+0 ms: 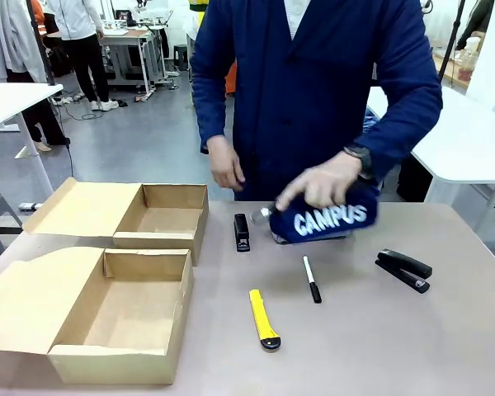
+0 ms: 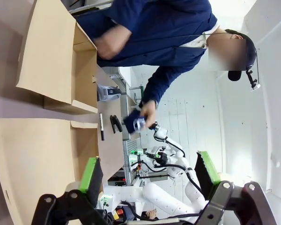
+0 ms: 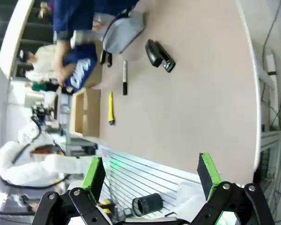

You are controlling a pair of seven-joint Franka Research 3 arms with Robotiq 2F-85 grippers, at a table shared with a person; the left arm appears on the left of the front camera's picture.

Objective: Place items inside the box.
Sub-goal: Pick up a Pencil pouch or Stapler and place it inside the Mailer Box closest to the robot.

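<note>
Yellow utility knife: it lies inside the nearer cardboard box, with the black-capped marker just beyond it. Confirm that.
Not quite. The yellow utility knife lies on the bare table to the right of the nearer cardboard box, not inside it; the front view shows this. The black-capped marker does lie just beyond it.

There are two open brown cardboard boxes [image 1: 107,365] [image 1: 153,241]. There are also two black staplers [image 1: 242,233] [image 1: 404,270], one small and one bigger. I count one yellow utility knife [image 1: 264,318], one white marker with a black cap [image 1: 312,280], one navy fabric zip pouch lettered "CAMPUS" [image 1: 330,221] and one grey-blue zip pouch [image 3: 124,33]. One person [image 1: 313,82] is there, with two hands [image 1: 227,162] [image 1: 322,186] in view.
</note>
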